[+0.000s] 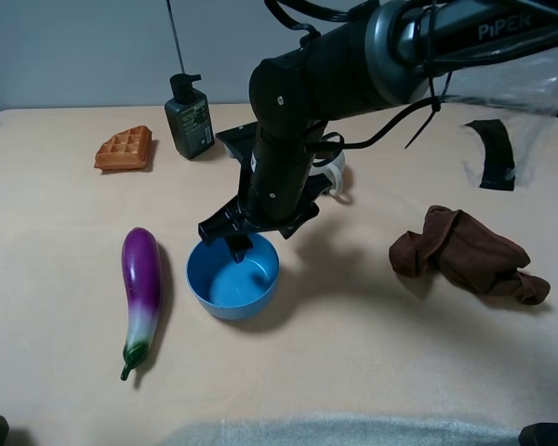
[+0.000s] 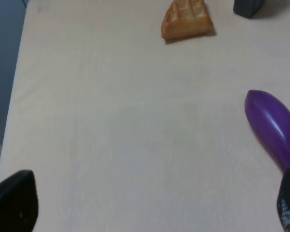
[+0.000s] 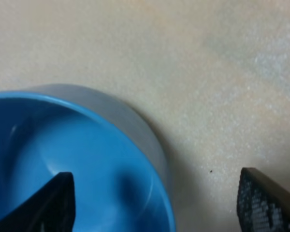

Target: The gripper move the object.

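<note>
From high up: hangs the right gripper (image 1: 234, 240) over the far rim of the blue bowl (image 1: 232, 283), near the middle of the table (image 1: 353, 362) and just beside the eggplant (image 1: 141, 279), likely lined up to pinch its wall; counts one bowl, one eggplant, one waffle (image 1: 124, 149), one bottle (image 1: 190, 118), one brown cloth (image 1: 465, 251). From the left wrist: holds the left gripper (image 2: 152, 205) wide, empty and clear of the job. From the right wrist: straddles the rim wide, one finger (image 3: 53, 203) inside, the other outside.

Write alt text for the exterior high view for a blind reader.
A black arm's open pincer straddles the rim of a blue bowl on a beige table. An eggplant lies beside it; a waffle, dark bottle and brown cloth sit farther off.
</note>
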Motion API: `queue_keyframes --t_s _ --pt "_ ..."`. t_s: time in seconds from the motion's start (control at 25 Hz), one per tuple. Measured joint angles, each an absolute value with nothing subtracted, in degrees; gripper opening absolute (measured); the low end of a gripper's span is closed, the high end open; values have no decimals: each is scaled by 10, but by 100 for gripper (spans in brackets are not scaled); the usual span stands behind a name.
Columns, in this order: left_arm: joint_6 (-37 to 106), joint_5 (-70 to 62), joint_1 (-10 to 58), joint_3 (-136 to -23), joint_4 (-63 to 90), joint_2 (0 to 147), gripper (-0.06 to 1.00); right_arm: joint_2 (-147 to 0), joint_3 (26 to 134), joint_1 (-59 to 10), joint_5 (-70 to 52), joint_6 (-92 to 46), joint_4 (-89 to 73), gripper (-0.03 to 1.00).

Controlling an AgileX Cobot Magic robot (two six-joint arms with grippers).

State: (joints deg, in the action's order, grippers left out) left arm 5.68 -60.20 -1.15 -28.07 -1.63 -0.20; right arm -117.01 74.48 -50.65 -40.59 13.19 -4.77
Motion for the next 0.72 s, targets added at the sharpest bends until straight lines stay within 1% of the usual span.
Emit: queue_keyframes --t_s 0.24,0.72 --pt "57 -602 -11 -281 -16 -2 99 -1156 745 -507 -411 132 -49 53" --pt "57 -602 -11 -281 -16 -2 99 -1110 745 -507 -448 131 -61 65"
